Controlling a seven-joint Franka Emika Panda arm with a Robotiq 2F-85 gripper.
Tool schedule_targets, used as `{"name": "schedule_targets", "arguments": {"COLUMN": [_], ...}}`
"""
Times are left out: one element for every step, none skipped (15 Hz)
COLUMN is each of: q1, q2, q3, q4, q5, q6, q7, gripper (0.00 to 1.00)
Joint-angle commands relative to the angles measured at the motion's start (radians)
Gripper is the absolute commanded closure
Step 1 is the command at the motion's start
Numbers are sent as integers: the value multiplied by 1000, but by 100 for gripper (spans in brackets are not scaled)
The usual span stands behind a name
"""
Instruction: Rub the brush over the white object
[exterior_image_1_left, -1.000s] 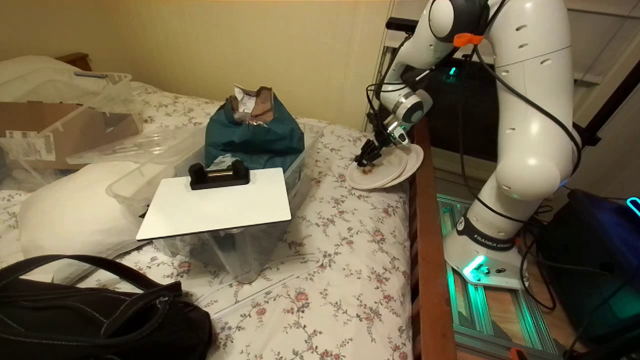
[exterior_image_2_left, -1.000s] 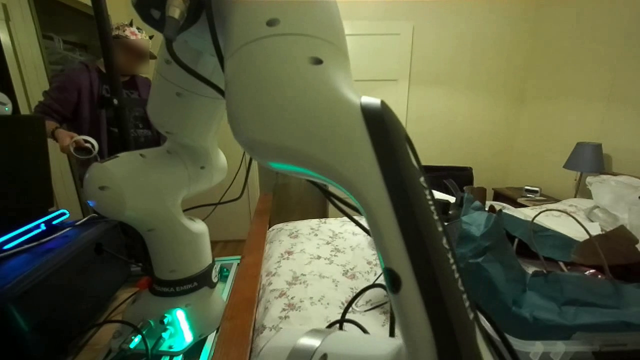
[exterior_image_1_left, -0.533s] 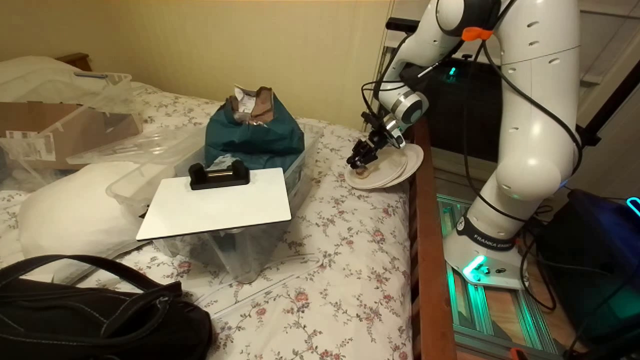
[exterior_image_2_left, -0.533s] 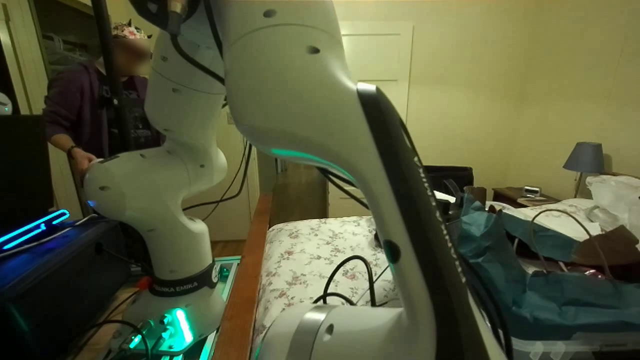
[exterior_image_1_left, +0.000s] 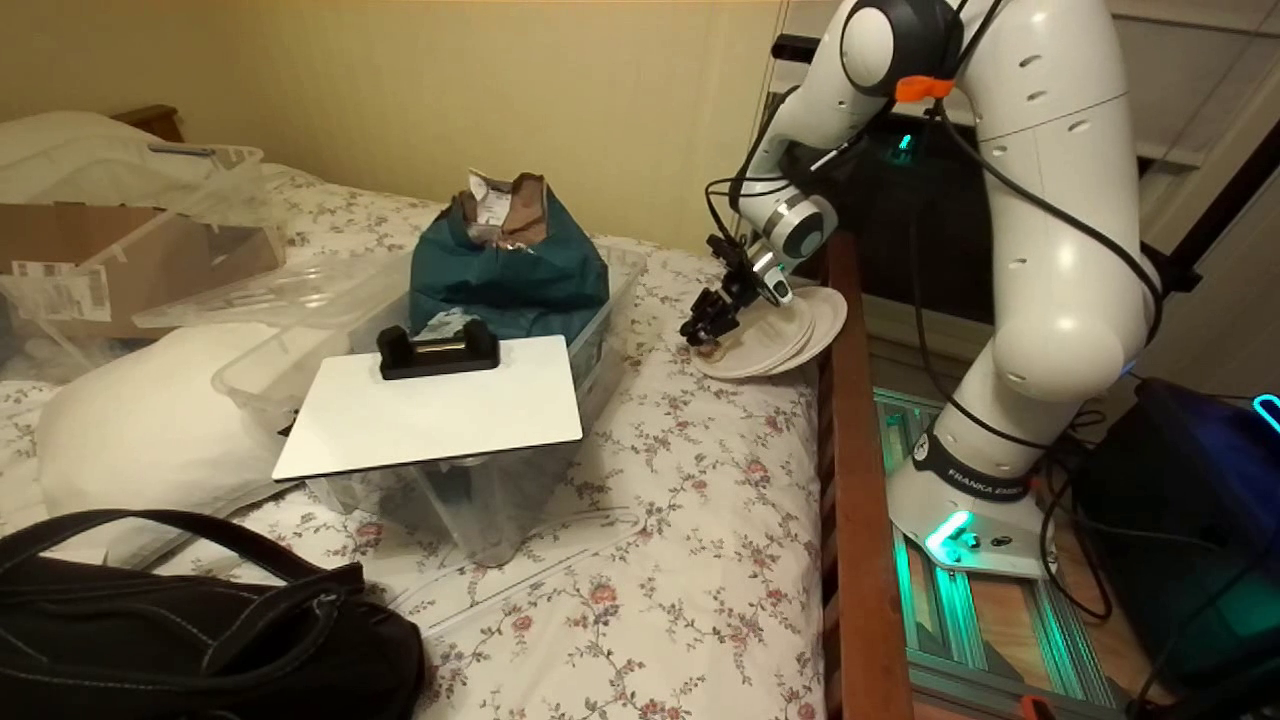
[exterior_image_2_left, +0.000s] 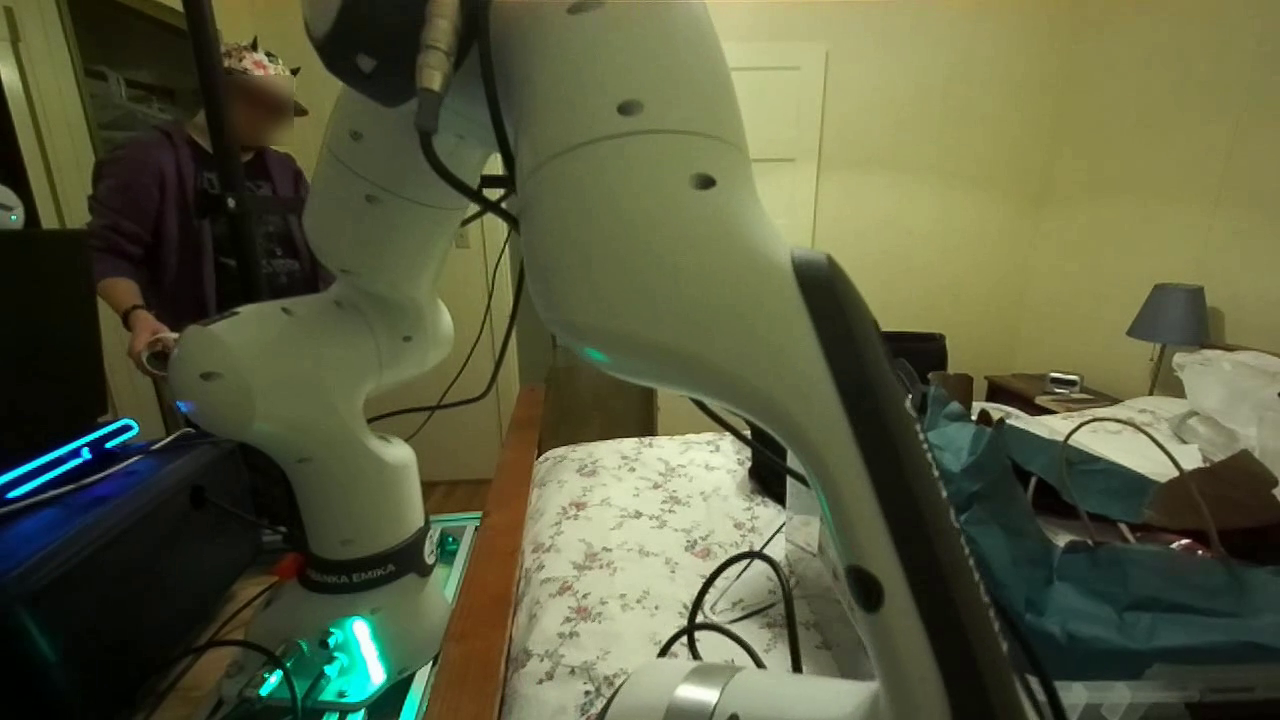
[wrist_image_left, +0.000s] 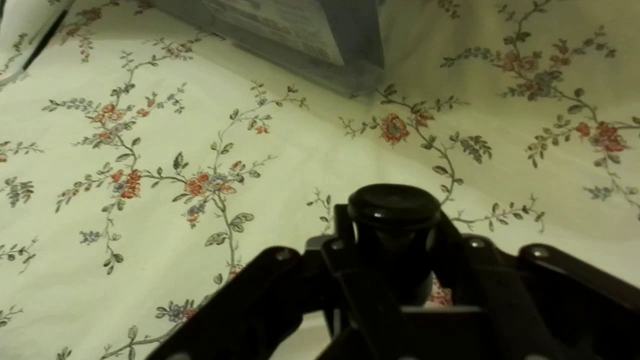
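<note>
The white object is an off-white round dish (exterior_image_1_left: 765, 345) with a raised rim. It overlaps a second similar dish on the flowered bed, beside the wooden rail. A strip of it shows at the bottom of the wrist view (wrist_image_left: 309, 340). My gripper (exterior_image_1_left: 695, 335) is shut on the stubby black brush, whose round black top (wrist_image_left: 394, 207) stands between the fingers in the wrist view. Its tan lower end (exterior_image_1_left: 711, 351) shows below the fingers, at the dish's left part in an exterior view. I cannot tell whether it touches. The gripper and dish are below the lower edge of the picture in an exterior view.
A white board (exterior_image_1_left: 440, 415) with a black device (exterior_image_1_left: 440, 352) lies on a clear bin left of the dish. A teal bag (exterior_image_1_left: 510, 275) stands behind it. The wooden bed rail (exterior_image_1_left: 865, 520) runs between bed and arm base. A person (exterior_image_2_left: 200, 210) stands beyond the arm.
In an exterior view my gripper has moved left and slightly down across the dish, from its middle toward its left rim, with the brush held. The dish has hardly moved.
</note>
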Motion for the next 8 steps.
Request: {"name": "schedule_targets", "arguments": {"q1": [-14, -24, -33, -45, -58, -71, -80, -89], "q2": [67, 77, 80, 81, 78, 75, 69, 63], "q3": [-12, -15, -19, -21, -24, -29, -33, -41], "q4": [58, 66, 70, 74, 74, 74, 70, 59], "q5": [83, 100, 123, 142, 170, 197, 213, 223], "q6": [60, 72, 83, 84, 87, 95, 100, 110], "q7": [27, 30, 32, 34, 30, 25, 24, 22], "gripper": [87, 87, 87, 87, 87, 87, 87, 87]}}
